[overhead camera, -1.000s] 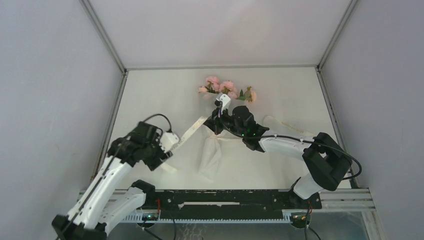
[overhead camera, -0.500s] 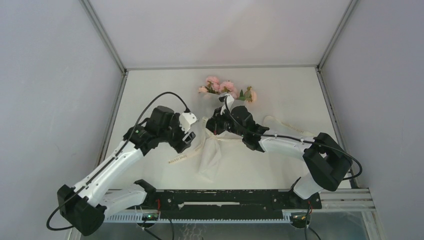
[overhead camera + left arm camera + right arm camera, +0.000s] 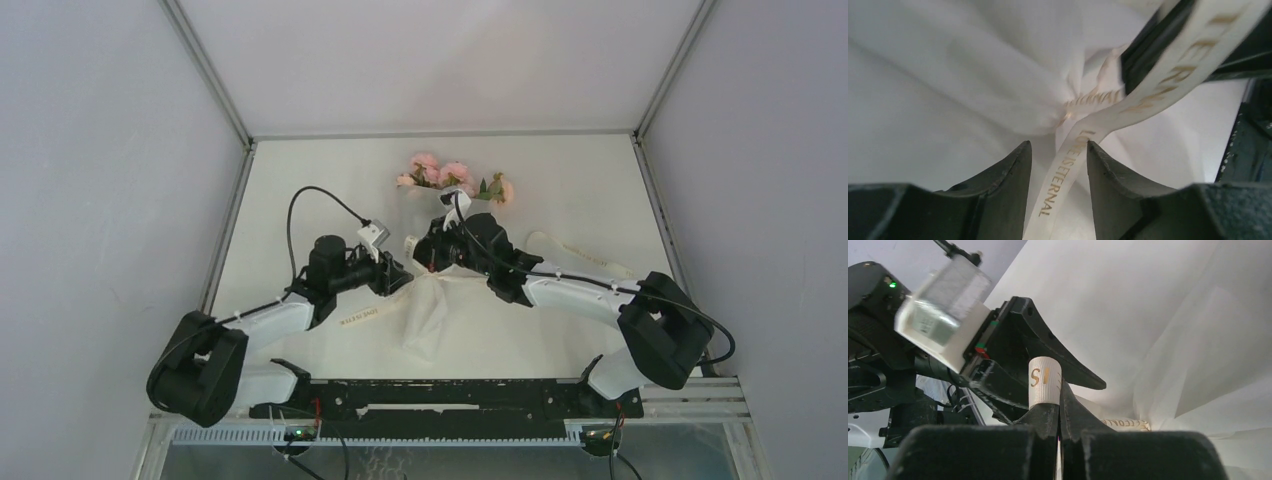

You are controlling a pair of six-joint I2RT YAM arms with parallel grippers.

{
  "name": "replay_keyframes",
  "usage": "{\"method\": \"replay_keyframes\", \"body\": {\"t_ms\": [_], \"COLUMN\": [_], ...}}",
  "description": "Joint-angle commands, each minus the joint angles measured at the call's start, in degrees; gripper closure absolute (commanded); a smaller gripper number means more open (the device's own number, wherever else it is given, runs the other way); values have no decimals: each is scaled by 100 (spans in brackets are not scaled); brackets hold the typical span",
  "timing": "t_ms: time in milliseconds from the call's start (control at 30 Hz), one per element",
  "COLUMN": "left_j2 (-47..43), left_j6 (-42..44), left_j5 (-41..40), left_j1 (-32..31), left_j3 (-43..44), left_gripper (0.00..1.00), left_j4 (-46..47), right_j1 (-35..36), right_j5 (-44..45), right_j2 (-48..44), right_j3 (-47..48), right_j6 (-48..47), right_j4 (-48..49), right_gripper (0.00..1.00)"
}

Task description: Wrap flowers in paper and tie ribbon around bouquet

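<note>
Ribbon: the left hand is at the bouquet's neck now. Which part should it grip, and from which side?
Take the flat stretch of ribbon just below where it crosses the paper's gathered neck. It runs lengthwise between the left hand's open jaws, so closing in from the bouquet's left side looks best. The right hand is shut on another part of it.

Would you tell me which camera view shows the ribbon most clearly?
The left wrist view: the ribbon crosses it close up, gold lettering legible, running between the left gripper's parted fingers. The right wrist view shows only a short loop above the right gripper's shut fingers; the top view, thin strips.
</note>
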Motion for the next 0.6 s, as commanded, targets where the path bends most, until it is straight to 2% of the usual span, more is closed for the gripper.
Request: {"method": "replay_keyframes", "body": {"t_ms": [0, 67, 200, 300, 567], "left_j2": [439, 718, 1132, 1290, 1576], "left_j6": [-751, -851, -837, -879, -777], "left_j5": [758, 739, 420, 562, 1024], "left_j1": [-82, -121, -226, -315, -377], "left_j3": [-139, -215, -297, -255, -192], "left_gripper": [51, 53, 60, 65, 60], "left_j4": [3172, 3656, 4019, 4215, 4448], "right_j1": [29, -5, -117, -133, -231], "right_j5": [130, 106, -67, -59, -354], "right_j2": [-123, -109, -166, -187, -86], "right_j3": [87, 90, 90, 90, 87], "right_j6": [-70, -126, -209, -327, -376], "right_j4": [117, 46, -10, -61, 82], "right_gripper": [100, 100, 100, 100, 100]}}
